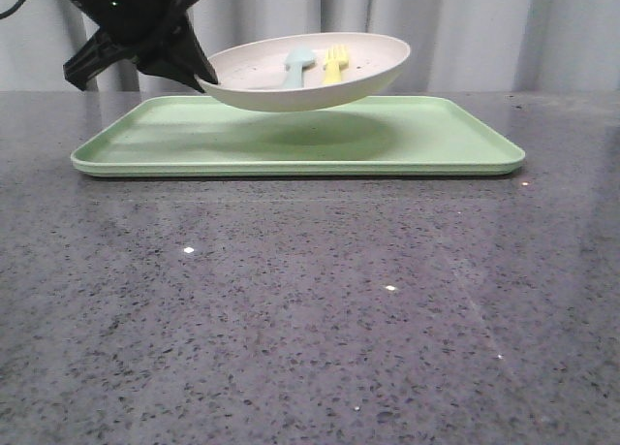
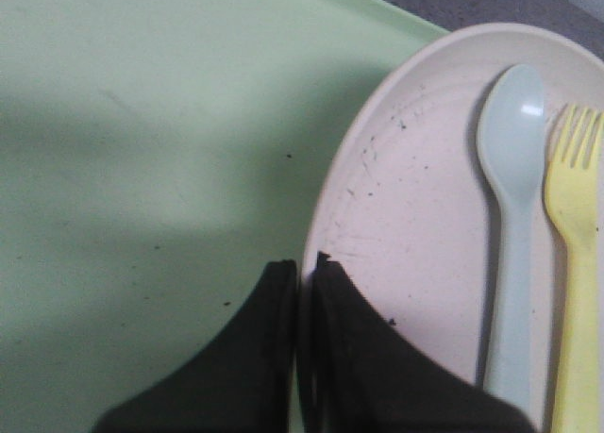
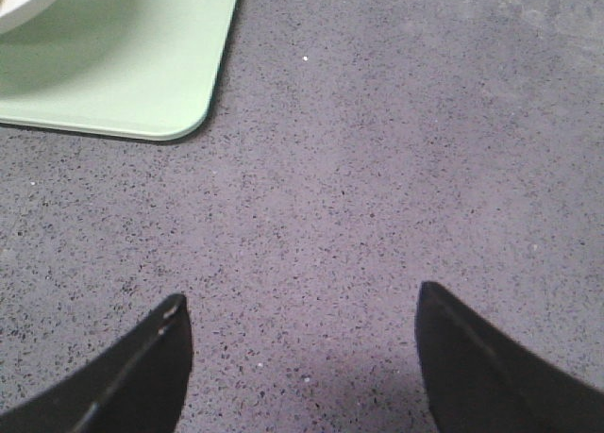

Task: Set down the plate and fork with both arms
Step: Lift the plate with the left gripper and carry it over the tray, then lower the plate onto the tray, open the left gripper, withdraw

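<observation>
Right now your left gripper (image 1: 205, 78) has its jaws clenched on the rim of the speckled off-white plate (image 1: 363, 72), and the front view shows the plate held clear of the light-green tray (image 1: 426, 140), a soft shadow on the tray beneath it. The yellow fork (image 1: 334, 65) already lies inside the plate, just beside a pale blue spoon (image 1: 295, 67), both with their heads pointing away from the pinched rim. So, as far as you can judge, the plate is lifted and not yet set down. Where it should land is not marked in any view, so you cannot tell whether the tray or the speckled grey table (image 1: 310, 309) is the goal. Whether the fork is meant to stay in the plate is also unclear.

Your right gripper (image 3: 297, 306) hangs over bare table near a corner of the tray, its jaws spread wide and holding nothing; its share of the work looks undone.

Mind what you cannot see: the front view cuts off most of the left arm and shows nothing of the right one. The left wrist view crops the fork's handle and the spoon's lower end, and the right wrist view catches only a sliver of the plate.
</observation>
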{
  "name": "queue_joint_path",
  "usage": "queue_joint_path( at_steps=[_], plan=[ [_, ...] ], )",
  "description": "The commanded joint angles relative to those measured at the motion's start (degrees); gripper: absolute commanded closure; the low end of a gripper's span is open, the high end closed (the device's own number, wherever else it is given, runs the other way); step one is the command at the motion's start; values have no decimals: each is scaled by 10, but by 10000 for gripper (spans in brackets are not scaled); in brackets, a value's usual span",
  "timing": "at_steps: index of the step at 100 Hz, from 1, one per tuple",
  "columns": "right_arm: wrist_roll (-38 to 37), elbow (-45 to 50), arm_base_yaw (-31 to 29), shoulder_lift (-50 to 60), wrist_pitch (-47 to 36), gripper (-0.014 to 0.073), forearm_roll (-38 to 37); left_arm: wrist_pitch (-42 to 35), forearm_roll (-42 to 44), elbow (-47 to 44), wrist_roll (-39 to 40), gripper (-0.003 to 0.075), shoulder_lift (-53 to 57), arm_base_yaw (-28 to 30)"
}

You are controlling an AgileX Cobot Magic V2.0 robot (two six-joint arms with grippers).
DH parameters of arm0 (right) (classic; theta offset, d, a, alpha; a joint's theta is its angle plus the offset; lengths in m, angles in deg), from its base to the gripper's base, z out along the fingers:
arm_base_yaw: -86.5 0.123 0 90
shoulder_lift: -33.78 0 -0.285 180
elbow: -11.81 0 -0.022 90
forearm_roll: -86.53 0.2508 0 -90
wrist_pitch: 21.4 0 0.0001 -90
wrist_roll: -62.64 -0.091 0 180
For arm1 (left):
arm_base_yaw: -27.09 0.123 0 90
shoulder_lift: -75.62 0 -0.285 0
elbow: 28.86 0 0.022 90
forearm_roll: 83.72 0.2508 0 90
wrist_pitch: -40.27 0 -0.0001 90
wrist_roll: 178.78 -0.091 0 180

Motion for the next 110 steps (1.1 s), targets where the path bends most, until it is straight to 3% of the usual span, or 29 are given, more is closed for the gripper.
queue_joint_path(
  at_steps=[1, 27, 50, 110],
  plan=[
    [2, -19, -2, -6, -41, 86, -5, -44, 4, 22, 29, 741, 25, -6],
    [2, -19, -2, -6, -41, 86, -5, -49, 14, 22, 30, 741, 18, -6],
    [2, -19, -2, -6, -41, 86, -5, -41, 116, 22, 126, 741, 14, -6],
    [2, -19, -2, -6, -46, 86, -5, -23, 116, 20, 127, 741, -6, -9]
  ],
)
